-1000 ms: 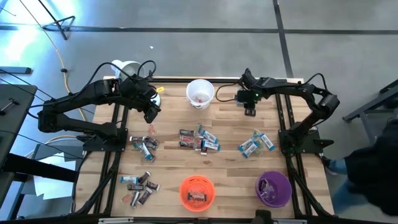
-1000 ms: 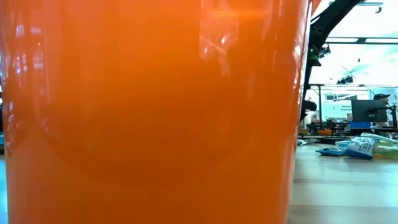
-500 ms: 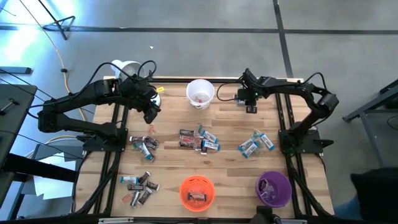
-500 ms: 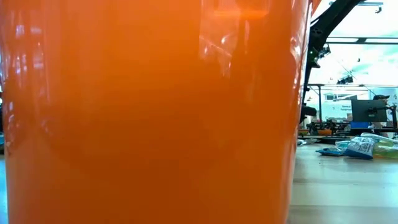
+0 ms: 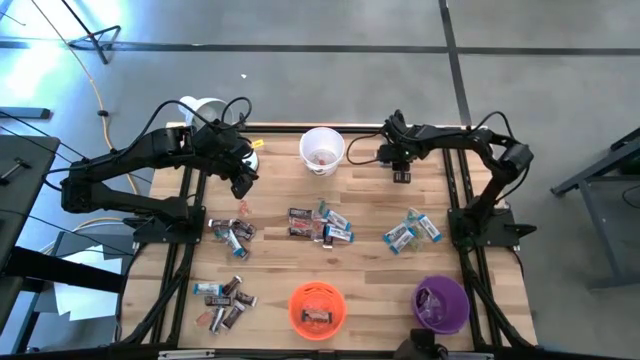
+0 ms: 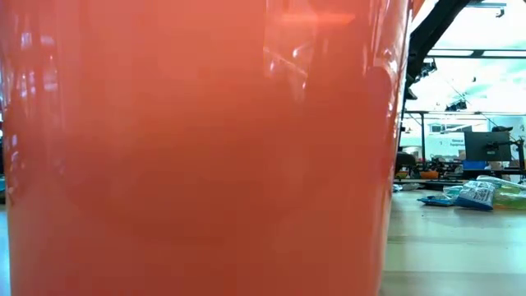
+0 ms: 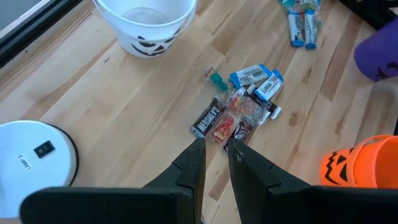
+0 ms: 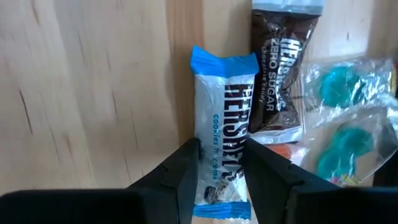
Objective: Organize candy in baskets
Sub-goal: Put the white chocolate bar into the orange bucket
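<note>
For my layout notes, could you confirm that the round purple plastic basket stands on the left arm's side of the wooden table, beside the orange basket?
Not quite: the high view shows the round purple plastic basket on the right arm's side of the wooden table, beside the orange basket.

My right gripper (image 8: 219, 155) is matt black plastic against a blue-wrapped bar (image 8: 224, 118) of slick, glossy film. Beside it lie crinkly clear-film sweets (image 8: 339, 124). The table (image 5: 370, 210) is pale, smooth wood with fine grain. At twelve o'clock the white basket (image 5: 322, 150) is smooth plastic. At six, the orange basket (image 6: 197, 148) is shiny, reflective plastic.
</note>
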`<state>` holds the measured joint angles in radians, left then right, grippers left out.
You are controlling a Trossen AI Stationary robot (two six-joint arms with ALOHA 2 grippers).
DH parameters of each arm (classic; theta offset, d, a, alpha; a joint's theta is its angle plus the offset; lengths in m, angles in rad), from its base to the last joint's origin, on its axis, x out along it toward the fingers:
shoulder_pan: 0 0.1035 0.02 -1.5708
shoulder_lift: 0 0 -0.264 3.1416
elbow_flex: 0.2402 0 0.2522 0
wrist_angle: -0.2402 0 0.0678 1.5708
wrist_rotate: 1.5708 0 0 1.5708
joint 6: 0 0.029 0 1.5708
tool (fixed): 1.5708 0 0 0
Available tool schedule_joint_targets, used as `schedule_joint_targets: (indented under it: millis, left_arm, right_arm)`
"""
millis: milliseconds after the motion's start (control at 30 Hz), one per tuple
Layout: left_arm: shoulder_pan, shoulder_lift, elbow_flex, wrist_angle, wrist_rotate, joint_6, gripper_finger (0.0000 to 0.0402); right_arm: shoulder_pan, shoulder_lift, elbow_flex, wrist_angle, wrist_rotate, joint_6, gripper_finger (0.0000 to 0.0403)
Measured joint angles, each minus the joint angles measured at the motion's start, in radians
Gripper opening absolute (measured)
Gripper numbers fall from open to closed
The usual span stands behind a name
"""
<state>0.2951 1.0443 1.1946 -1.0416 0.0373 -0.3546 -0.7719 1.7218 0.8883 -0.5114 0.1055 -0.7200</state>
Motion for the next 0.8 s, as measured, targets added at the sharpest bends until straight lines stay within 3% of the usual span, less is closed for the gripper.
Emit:
schedule_joint_targets:
  millis: [167, 467, 800]
  left_arm:
    - [0.000, 0.000, 0.000, 0.000, 0.000, -0.001, 0.0055]
    - [0.000, 0.000, 0.000, 0.000, 0.000, -0.012, 0.0055]
    - [0.000, 0.000, 0.000, 0.000, 0.000, -0.037, 0.0055]
  right_arm:
    - [0.022, 0.001, -0.001, -0.025, 0.013, 0.060, 0.0103]
    - [0.057, 0.001, 0.012, -0.130, 0.008, 0.192, 0.0010]
    - [0.059, 0.008, 0.229, -0.424, -0.027, 0.379, 0.0003]
